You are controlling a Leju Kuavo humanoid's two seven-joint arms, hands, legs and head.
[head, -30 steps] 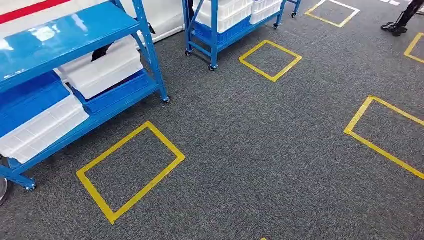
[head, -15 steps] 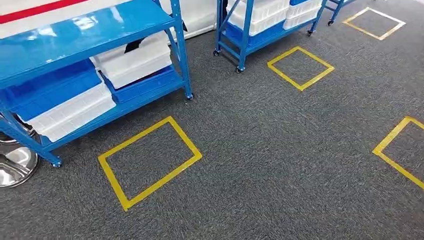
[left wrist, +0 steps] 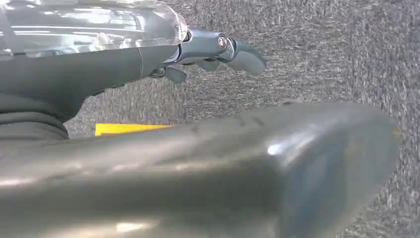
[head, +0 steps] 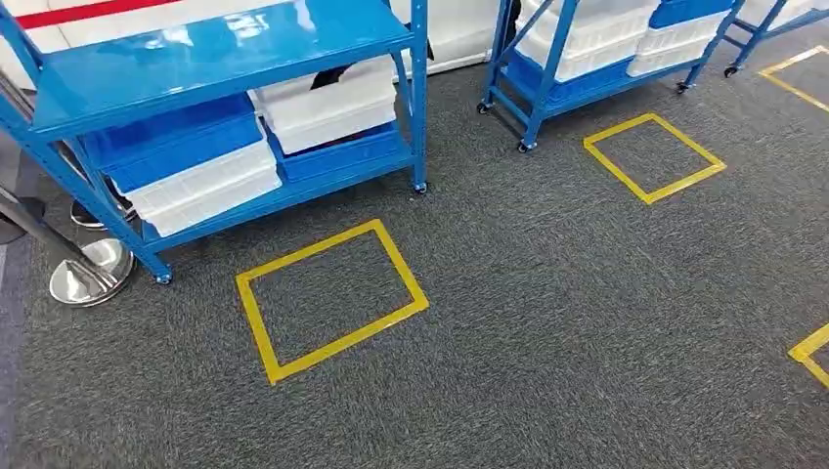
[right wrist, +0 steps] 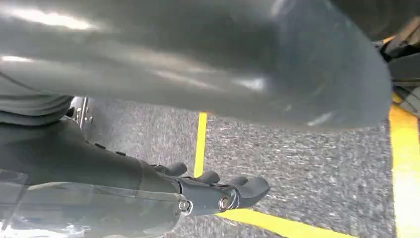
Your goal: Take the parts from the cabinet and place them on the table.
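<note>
Blue-painted steel makes up the wheeled shelving cabinet (head: 225, 49) standing at the far left of the head view, just behind a yellow tape rectangle (head: 330, 298) on the grey carpet (head: 547, 322). On its lower shelf sit shallow white plastic trays (head: 200, 186) stacked under a blue plastic bin (head: 166, 142), and beside them a second white tray stack (head: 327, 103) on another blue bin. The parts themselves cannot be made out; presumably they lie inside these trays. A second blue shelving cart (head: 606, 44) holds more trays further right, and a chrome stanchion base (head: 88, 272) rests by the cabinet's near leg.

The trays look light, stiff and smooth-walled, so likely slippery; the ribbed rims along the long sides seem the safest hold, one hand on each, kept level so loose contents do not slide.

The left hand (left wrist: 218, 52) hangs over the carpet, fingers loosely extended and holding nothing. The right hand (right wrist: 218, 191) likewise hangs empty, fingers relaxed and apart.
</note>
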